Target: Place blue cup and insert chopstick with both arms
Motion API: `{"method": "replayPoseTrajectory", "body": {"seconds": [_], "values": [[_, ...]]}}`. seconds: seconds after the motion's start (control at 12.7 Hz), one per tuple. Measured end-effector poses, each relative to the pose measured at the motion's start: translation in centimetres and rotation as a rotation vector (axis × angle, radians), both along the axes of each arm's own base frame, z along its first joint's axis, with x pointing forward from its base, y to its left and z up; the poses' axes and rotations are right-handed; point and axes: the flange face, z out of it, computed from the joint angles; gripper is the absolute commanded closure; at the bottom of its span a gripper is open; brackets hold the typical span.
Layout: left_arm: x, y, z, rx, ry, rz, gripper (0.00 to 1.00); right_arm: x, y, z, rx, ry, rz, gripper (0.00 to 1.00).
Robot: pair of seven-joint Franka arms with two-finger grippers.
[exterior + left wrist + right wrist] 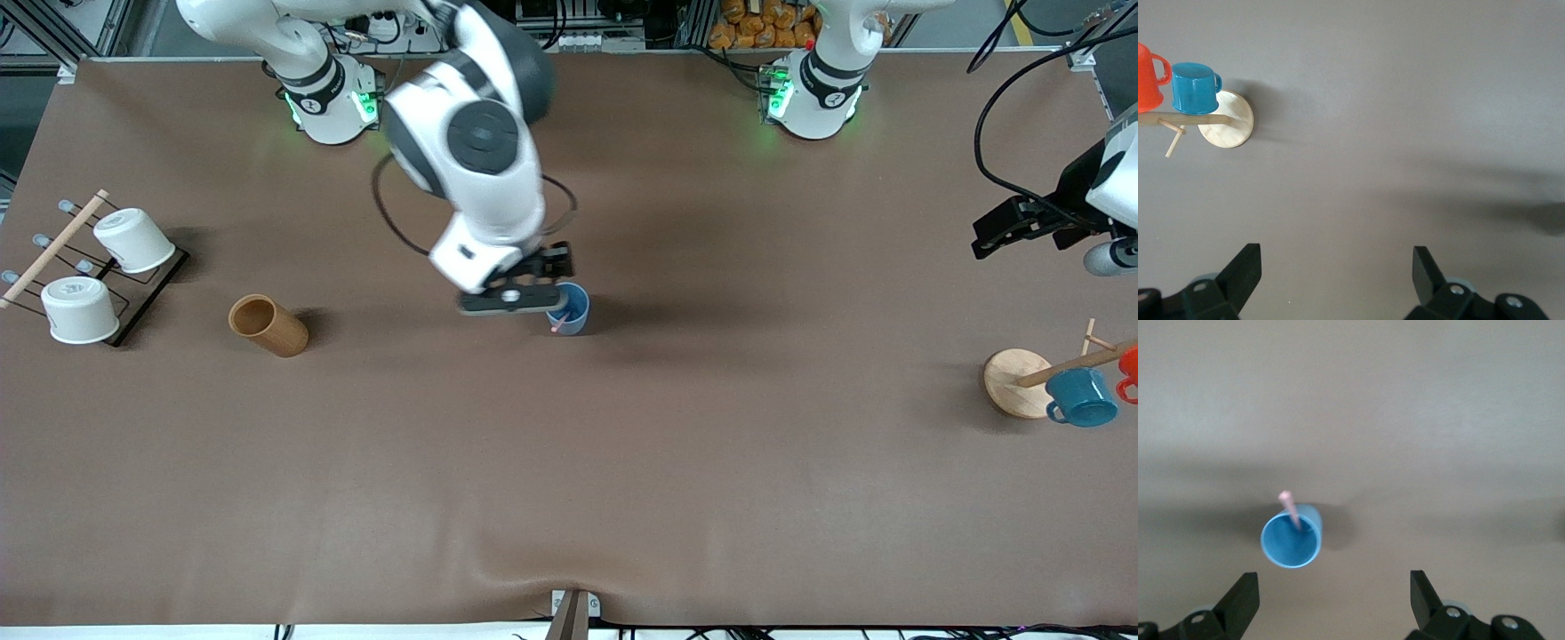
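The right gripper (pixel 511 298) hides part of the blue cup (pixel 572 311); red mug (pixel 1129 366) cut off.

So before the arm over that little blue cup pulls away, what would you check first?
1. Blue cup upright on the table: ok.
2. Chopstick inside the cup, leaning on its rim: ok.
3. Right gripper open, above the cup, holding nothing: ok.
4. Left gripper open, waiting near the mug stand, out of the way: ok.
5. Whether the chopstick's lower tip touches the cup's bottom: cannot tell.
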Motion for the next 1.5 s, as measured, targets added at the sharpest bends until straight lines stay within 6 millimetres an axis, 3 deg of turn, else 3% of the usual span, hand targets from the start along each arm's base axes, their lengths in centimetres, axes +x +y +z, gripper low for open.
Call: {"method": "replayPoseTrajectory", "body": {"seconds": [0.08, 0.24, 0.39, 0.63, 1.03, 1.5], "values": [[0.0, -0.1, 0.2, 0.0, -0.004, -0.001, 0.0, 1.3, -3.2, 2.0, 0.002, -0.004, -0.042, 0.0], [0.0, -0.3, 0.3, 0.0, -0.006, -0.006, 0.0, 3.7, -9.2, 4.0, -0.002, 0.003, -0.089, 0.0], [0.0, -0.5, 0.3, -0.001, -0.007, -0.01, 0.0, 5.9, -14.6, 4.4, -0.008, 0.016, -0.099, 0.0], [0.0, -0.6, 0.3, -0.001, -0.007, -0.011, 0.0, 7.6, -20.9, 4.8, -0.016, 0.045, -0.088, 0.0], [0.0, -0.6, 0.4, -0.001, -0.007, -0.011, 0.0, 6.7, -30.0, 7.8, -0.009, 0.043, -0.065, 0.0], [0.0, -0.6, 0.4, -0.001, -0.009, -0.011, 0.0, 4.3, -38.8, 11.5, -0.003, 0.045, -0.063, 0.0]]}}
